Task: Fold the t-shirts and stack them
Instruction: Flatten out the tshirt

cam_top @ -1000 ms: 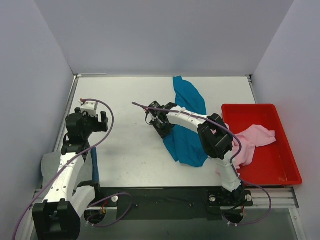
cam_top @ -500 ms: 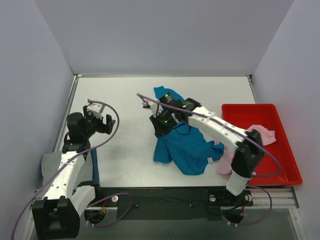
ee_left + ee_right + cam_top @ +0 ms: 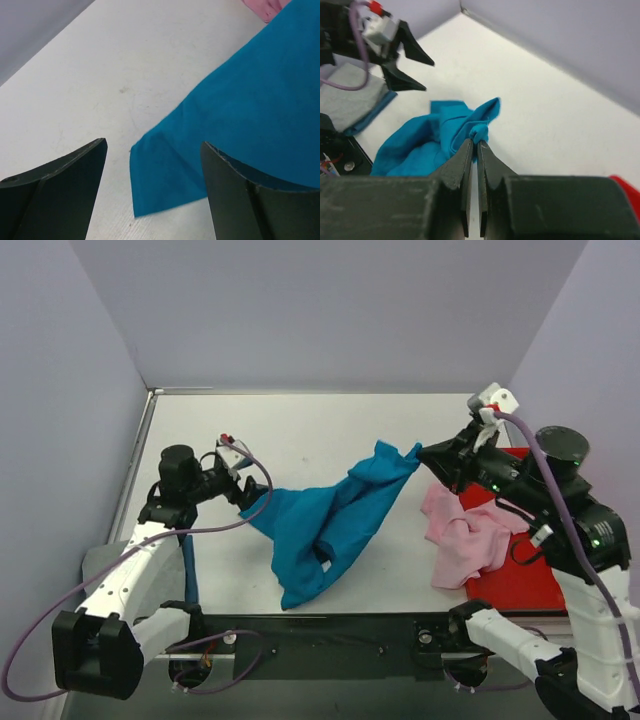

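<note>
Tightly, right fingers (image 3: 463,167) pinch teal-blue t-shirt (image 3: 320,530), left fingers (image 3: 70,175) spread wide beside it

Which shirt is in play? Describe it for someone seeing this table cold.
On the white table, look left of the red tray: the teal-blue t-shirt stretches across the middle, one corner pinched in the right gripper. Its neighbour, the pale pink t-shirt, spills over the tray's edge and is held by nothing.
</note>
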Controlling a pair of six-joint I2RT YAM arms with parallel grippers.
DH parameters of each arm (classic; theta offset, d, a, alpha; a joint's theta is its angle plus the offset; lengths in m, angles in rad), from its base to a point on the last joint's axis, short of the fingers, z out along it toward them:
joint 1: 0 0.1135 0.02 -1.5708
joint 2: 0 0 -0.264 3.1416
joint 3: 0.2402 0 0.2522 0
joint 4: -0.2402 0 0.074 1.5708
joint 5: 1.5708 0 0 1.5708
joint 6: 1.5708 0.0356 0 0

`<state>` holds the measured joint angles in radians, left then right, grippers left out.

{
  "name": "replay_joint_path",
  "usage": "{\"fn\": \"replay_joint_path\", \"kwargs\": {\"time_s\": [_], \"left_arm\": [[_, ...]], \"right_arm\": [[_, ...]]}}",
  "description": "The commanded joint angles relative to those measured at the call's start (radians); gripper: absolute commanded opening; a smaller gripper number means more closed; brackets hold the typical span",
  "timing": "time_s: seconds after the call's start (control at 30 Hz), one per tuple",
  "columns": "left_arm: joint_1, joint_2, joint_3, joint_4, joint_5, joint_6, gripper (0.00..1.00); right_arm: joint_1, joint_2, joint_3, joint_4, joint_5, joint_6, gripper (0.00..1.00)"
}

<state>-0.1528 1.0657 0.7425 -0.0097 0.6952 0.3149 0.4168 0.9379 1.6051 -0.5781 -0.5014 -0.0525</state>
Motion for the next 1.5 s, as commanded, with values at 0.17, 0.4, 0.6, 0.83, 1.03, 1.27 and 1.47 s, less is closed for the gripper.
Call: {"fn": "replay_joint_path", "kwargs": {"time_s": [0.17, 0.4, 0.6, 0.83, 1.03, 1.27, 1.47], "left_arm": [[-0.249, -0.009, 0.044, -0.208, -0.028, 0.182, 0.77], [-0.529, 0.088, 0.000, -0.119, -0.068, 0.043, 0.75], [-0.671, 0.218, -0.049, 0.091, -0.134, 0.082, 0.96], [-0.745, 0.304, -0.035, -0.082, -0.030, 0.413, 0.97], [-0.774, 0.416, 0.005, -0.245, -0.037, 0.656, 0.93], [-0.754, 0.386, 0.027, -0.297, -0.103, 0.651, 0.12], [-0.628, 0.323, 0.038, -0.279, -0.135, 0.535, 0.00]], "right_arm": [[-0.095, 0.195, -0.273, 0.035, 0.063, 0.135, 0.00], [-0.159, 0.318, -0.339, 0.104, 0.047, 0.194, 0.00], [-0.161, 0.337, -0.373, 0.152, 0.066, 0.206, 0.00], [-0.167, 0.331, -0.416, 0.147, 0.089, 0.195, 0.00], [-0.171, 0.348, -0.421, 0.139, 0.087, 0.191, 0.00], [-0.184, 0.335, -0.376, 0.101, 0.113, 0.174, 0.00], [-0.193, 0.346, -0.277, 0.083, 0.135, 0.151, 0.00]]}}
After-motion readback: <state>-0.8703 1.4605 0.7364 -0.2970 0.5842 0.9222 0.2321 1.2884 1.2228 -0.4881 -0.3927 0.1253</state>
